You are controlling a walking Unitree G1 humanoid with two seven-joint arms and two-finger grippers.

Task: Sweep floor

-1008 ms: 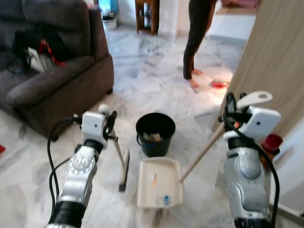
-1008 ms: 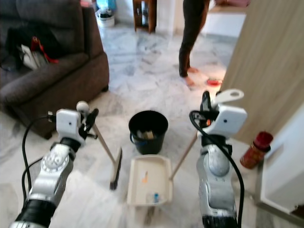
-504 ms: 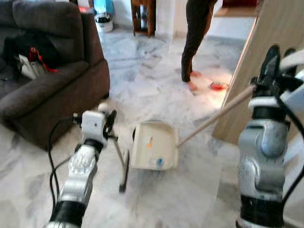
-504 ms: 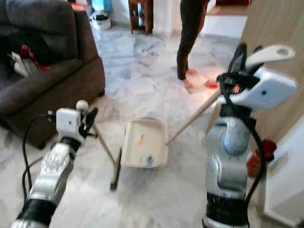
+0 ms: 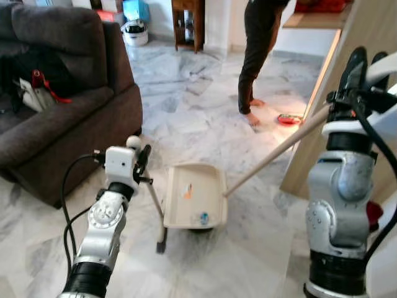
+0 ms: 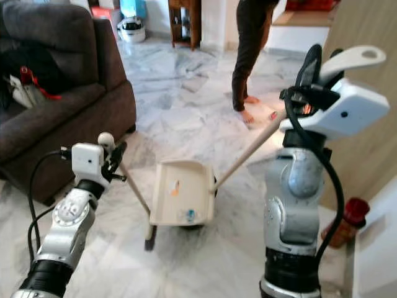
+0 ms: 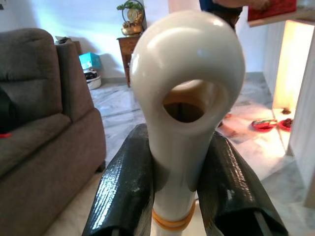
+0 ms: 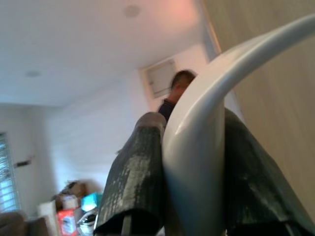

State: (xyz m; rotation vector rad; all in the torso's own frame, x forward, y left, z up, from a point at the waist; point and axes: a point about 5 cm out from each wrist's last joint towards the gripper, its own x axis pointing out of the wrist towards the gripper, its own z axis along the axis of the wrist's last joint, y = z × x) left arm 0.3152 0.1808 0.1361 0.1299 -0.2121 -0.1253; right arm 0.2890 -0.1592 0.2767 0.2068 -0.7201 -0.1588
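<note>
Two scraps lie in dustpan (image 5: 192, 195); right tool (image 6: 310, 68) grips handle.

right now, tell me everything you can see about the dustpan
The dustpan is a cream, plastic-looking tray with raised side walls, on a long pale handle that slants up to the right gripper, whose black fingers clamp the handle's looped end. The tray is tilted with its open face toward the camera. Inside lie a small orange scrap and a blue bit. Something dark shows just under its lower edge. The brush head sits on the floor by its left side.
</note>
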